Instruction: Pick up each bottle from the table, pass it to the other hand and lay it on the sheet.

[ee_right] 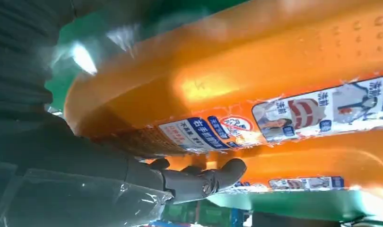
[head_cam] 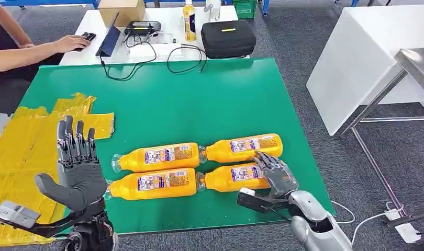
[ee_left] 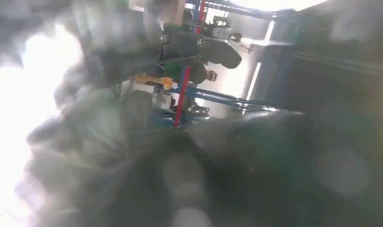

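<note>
Four orange bottles lie in two rows on the green table (head_cam: 199, 99): far left (head_cam: 157, 156), near left (head_cam: 155, 183), far right (head_cam: 246, 146) and near right (head_cam: 233, 177). My right hand (head_cam: 275, 175) rests on the base end of the near right bottle (ee_right: 256, 71), its fingers (ee_right: 213, 177) reaching into the gap toward the far right bottle (ee_right: 322, 161). That bottle still lies on the table. My left hand (head_cam: 79, 167) is raised with fingers spread and holds nothing, by the edge of the crumpled yellow sheet (head_cam: 21, 141) on the table's left side.
Behind the green table is a white table (head_cam: 163, 21) with a black case (head_cam: 228, 37), an upright bottle (head_cam: 189, 21), a tablet and cables. A person's arm (head_cam: 37, 49) reaches in at the far left. A white counter (head_cam: 356, 63) and a metal frame (head_cam: 377, 110) stand to the right.
</note>
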Available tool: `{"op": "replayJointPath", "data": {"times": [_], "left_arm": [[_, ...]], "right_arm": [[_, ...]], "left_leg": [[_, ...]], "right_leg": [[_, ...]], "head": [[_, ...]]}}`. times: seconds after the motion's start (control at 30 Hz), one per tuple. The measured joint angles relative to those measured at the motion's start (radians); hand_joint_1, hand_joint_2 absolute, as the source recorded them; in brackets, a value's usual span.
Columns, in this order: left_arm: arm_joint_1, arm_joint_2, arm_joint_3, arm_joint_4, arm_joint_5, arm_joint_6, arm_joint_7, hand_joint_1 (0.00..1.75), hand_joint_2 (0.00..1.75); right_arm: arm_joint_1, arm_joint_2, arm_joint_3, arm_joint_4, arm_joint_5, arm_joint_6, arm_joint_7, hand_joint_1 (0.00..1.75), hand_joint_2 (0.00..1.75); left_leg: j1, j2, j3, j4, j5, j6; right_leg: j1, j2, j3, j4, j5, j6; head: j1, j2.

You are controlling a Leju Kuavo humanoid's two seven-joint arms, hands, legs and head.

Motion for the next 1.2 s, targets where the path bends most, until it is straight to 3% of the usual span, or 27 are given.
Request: {"op": "replayJointPath", "data": {"times": [0.03,0.07,0.53,0.97,1.0,1.2], "left_arm": [[0.0,0.0,0.002,0.0,0.0,-0.001,0.0,0.0,0.0],[0.0,0.0,0.003,0.0,0.0,-0.002,0.0,0.0,0.0],[0.0,-0.008,0.028,0.0,0.0,-0.008,0.0,0.0,0.0],[-0.003,-0.008,0.04,0.016,-0.014,0.013,0.001,0.0,0.0],[-0.003,-0.008,0.04,0.026,-0.018,0.018,0.005,0.0,1.75],[-0.003,-0.008,0.038,0.074,-0.037,0.048,0.017,0.0,1.75]], "right_arm": [[-0.006,0.0,0.003,0.005,0.0,0.002,0.0,0.58,1.75],[-0.011,-0.002,0.009,0.012,0.004,0.007,0.0,1.71,1.75],[-0.059,-0.077,0.076,0.041,-0.043,0.06,-0.008,1.75,1.75],[-0.036,-0.114,0.084,0.008,-0.145,0.049,-0.001,1.75,1.75],[-0.023,-0.103,0.075,0.0,-0.171,0.019,-0.016,1.75,1.75],[0.103,0.0,0.005,-0.11,-0.383,-0.066,-0.161,1.75,1.75]], "left_leg": [[0.0,0.0,0.0,0.0,0.0,0.0],[0.0,0.0,0.0,0.0,0.0,0.0],[0.0,0.0,0.009,0.0,0.0,0.0],[-0.001,0.0,0.009,0.0,0.0,0.0],[-0.001,0.0,0.009,0.0,0.0,0.0],[0.001,0.0,0.004,0.0,-0.001,0.0]], "right_leg": [[0.0,0.0,0.0,0.0,0.0,0.0],[0.0,0.0,0.001,0.0,0.0,0.0],[0.0,0.0,0.01,-0.001,0.0,0.0],[0.0,0.0,0.01,-0.001,0.0,0.0],[0.0,0.0,0.01,-0.001,0.0,0.0],[0.001,0.0,0.005,0.0,0.0,0.0]], "head": [[0.0,0.0],[0.0,0.0],[0.0,0.0],[0.0,0.0],[0.0,0.0],[0.0,0.0]]}}
